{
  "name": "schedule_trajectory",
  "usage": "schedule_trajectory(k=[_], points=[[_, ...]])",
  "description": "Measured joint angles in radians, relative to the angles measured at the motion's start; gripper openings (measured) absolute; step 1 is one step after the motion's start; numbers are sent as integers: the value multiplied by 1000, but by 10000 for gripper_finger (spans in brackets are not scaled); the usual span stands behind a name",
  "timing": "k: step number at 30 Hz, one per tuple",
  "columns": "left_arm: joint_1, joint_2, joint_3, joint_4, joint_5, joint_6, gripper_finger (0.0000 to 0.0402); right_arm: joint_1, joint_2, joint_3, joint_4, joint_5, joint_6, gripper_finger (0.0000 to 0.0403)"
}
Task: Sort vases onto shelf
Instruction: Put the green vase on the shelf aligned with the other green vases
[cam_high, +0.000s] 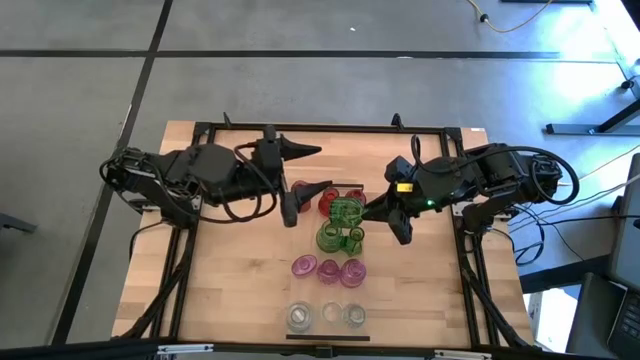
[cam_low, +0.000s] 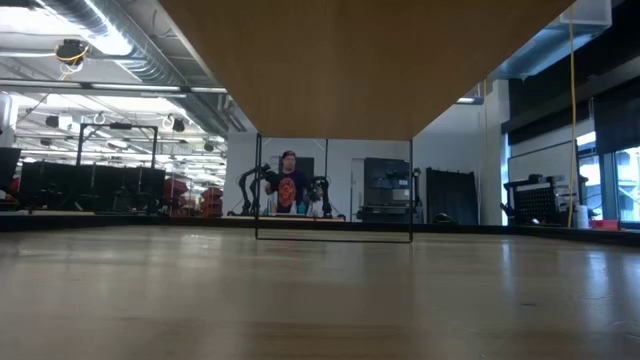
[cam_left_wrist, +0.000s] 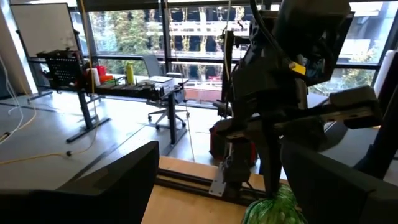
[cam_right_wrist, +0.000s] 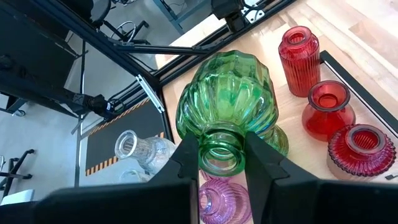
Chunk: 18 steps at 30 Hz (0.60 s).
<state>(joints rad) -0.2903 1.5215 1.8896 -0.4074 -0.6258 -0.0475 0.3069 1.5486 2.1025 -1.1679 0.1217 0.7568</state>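
A green vase (cam_right_wrist: 225, 118) is gripped at its neck by the right gripper (cam_right_wrist: 219, 163) above the shelf (cam_high: 340, 300), crowded by three red vases (cam_right_wrist: 326, 112) on one side and pink vases (cam_high: 328, 269) and clear vases (cam_high: 326, 316) beyond. The left gripper (cam_high: 300, 172), fingers spread, is positioned beside the red row.

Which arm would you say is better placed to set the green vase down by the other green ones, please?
The right. Its pincer is already shut on the green vase at the neck, just above the green row. The left pincer points across the table toward the right one, holding nothing.
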Motion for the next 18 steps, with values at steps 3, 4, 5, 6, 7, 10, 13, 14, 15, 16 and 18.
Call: schedule_trajectory(k=[3,4,5,6,7,10,13,14,15,16,18], points=[[0,0,0,0,2,-2,330,0,0,0,0,0,-6,53],[0,0,0,0,10,-3,330,0,0,0,0,-1,-8,53],[0,0,0,0,22,-5,330,0,0,0,0,-1,-12,53],[0,0,0,0,32,-16,330,0,0,0,0,-1,-21,53],[0,0,0,0,43,-34,330,0,0,0,-1,-1,-29,53],[0,0,0,6,76,-19,330,0,0,0,-1,-4,-43,53],[0,0,0,14,113,-30,330,0,0,0,-2,-10,-57,53],[-1,0,0,21,97,-64,330,0,0,0,-1,-10,-59,53],[-2,1,0,28,57,-130,330,0,0,0,-2,-11,-61,53],[-1,4,0,28,25,-192,330,0,0,0,-2,-10,-65,53],[1,9,0,22,0,-224,330,0,0,0,-2,-11,-75,53]])
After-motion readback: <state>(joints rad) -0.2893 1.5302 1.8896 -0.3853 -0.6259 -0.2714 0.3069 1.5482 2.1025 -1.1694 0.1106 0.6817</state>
